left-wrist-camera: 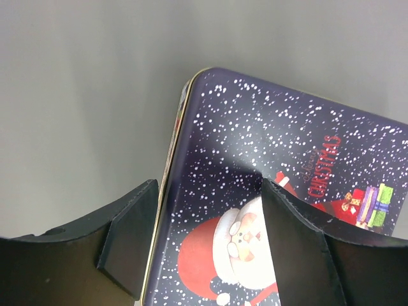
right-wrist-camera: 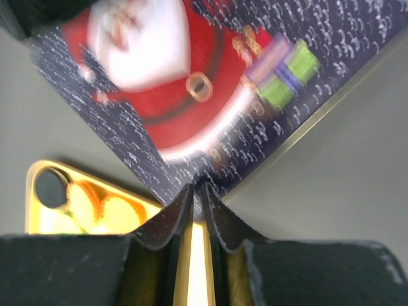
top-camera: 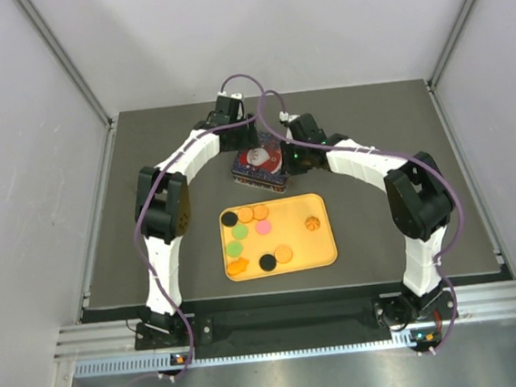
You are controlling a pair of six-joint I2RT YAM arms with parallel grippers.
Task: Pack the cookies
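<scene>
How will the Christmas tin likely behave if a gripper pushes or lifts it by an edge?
The Christmas tin looks like rigid metal, so it should probably hold its shape. Its glossy printed surface may slip in a pinch grip. Flat and rectangular, it would likely slide, not roll.

Top view: soft, even overhead light, shadows on table faint. Left wrist view: crisp on tin lid ahead of left gripper; fingers near-black, little detail. Right wrist view: blurred throughout (snow dots smeared into streaks); tray left of right gripper out of focus, yellow overexposed between fingertips, pale sheen on lid just beyond tips.
</scene>
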